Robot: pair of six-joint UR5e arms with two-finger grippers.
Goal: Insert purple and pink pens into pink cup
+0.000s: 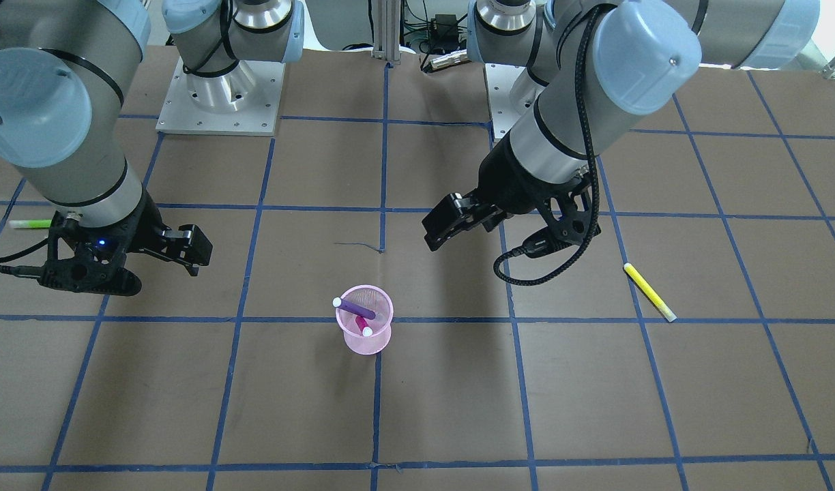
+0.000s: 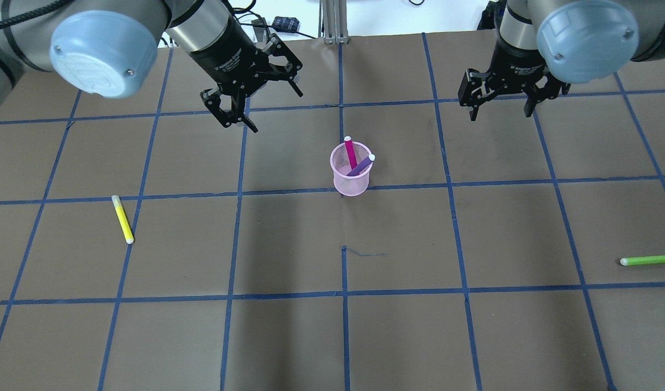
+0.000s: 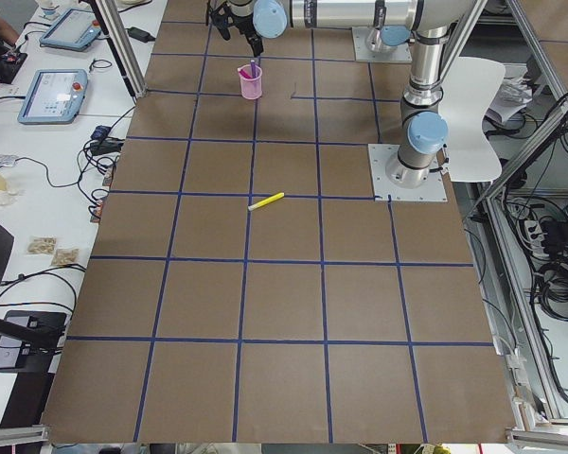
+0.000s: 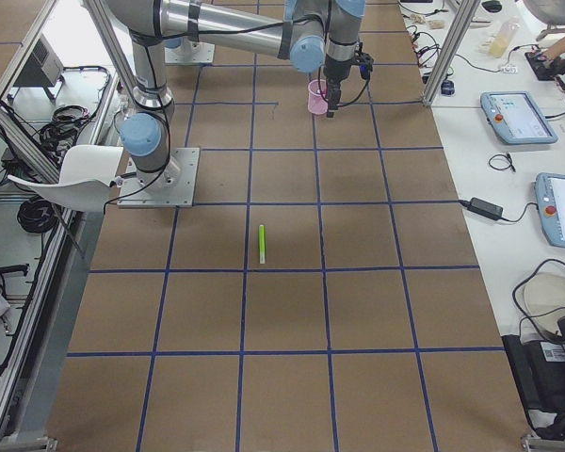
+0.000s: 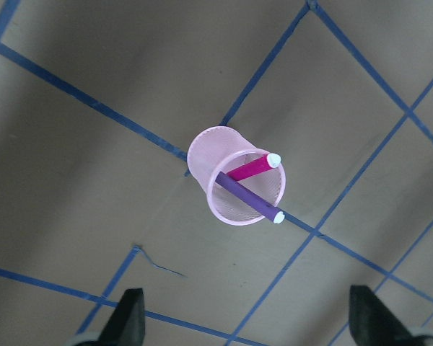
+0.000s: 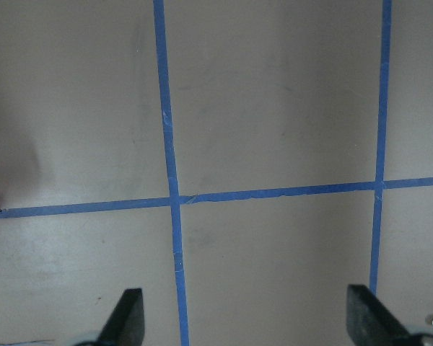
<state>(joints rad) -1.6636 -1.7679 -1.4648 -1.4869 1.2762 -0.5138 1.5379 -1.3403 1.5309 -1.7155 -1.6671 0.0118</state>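
The pink mesh cup [image 2: 352, 175] stands upright near the table's middle. A purple pen [image 2: 361, 166] and a pink pen [image 2: 351, 153] both stand in it, leaning on its rim. They also show in the front view, cup [image 1: 371, 342], purple pen [image 1: 356, 309], pink pen [image 1: 361, 326], and in the left wrist view, cup [image 5: 211, 164]. My left gripper [image 2: 264, 106] is open and empty, above the table to the cup's left. My right gripper [image 2: 500, 111] is open and empty, to the cup's far right.
A yellow pen [image 2: 123, 219] lies on the table's left side. A green pen [image 2: 648, 260] lies near the right edge. Blue tape lines grid the brown table. The arm bases [image 1: 220, 95] stand at the robot's edge of the table.
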